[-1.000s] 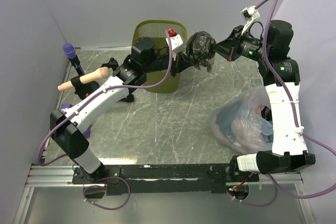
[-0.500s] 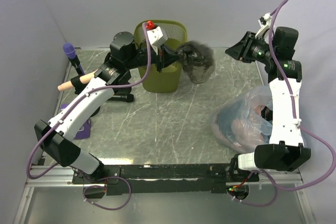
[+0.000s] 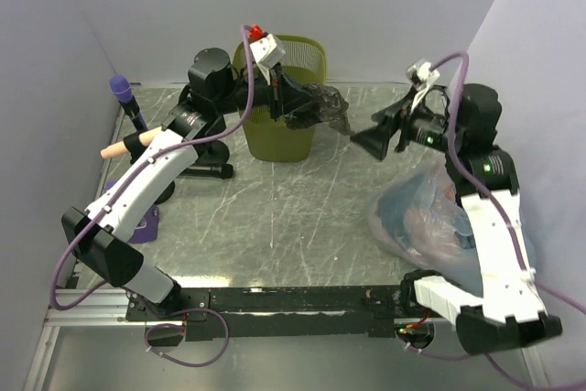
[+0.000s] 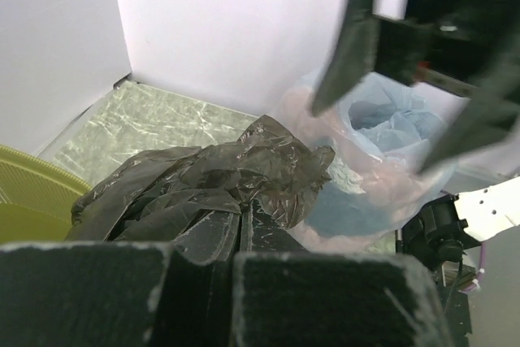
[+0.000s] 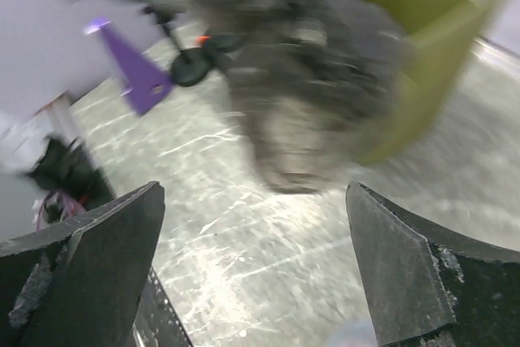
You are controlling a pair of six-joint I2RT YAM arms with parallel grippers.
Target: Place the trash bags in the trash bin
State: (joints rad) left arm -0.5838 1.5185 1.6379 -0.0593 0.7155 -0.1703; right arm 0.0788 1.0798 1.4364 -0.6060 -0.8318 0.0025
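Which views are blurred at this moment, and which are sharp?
Right wrist: heavy motion blur, trash bag and trash bin smeared, only the right gripper fingers crisp. Left wrist: bag sharp, glints on its creases. Top external: sharp, evenly lit.

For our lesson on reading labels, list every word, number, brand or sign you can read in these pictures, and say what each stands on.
No text can be read in any view.
The trash bin, the trash bag, the clear bag, the left arm and the right arm show no legible print.
The right wrist view is too blurred to show any lettering.
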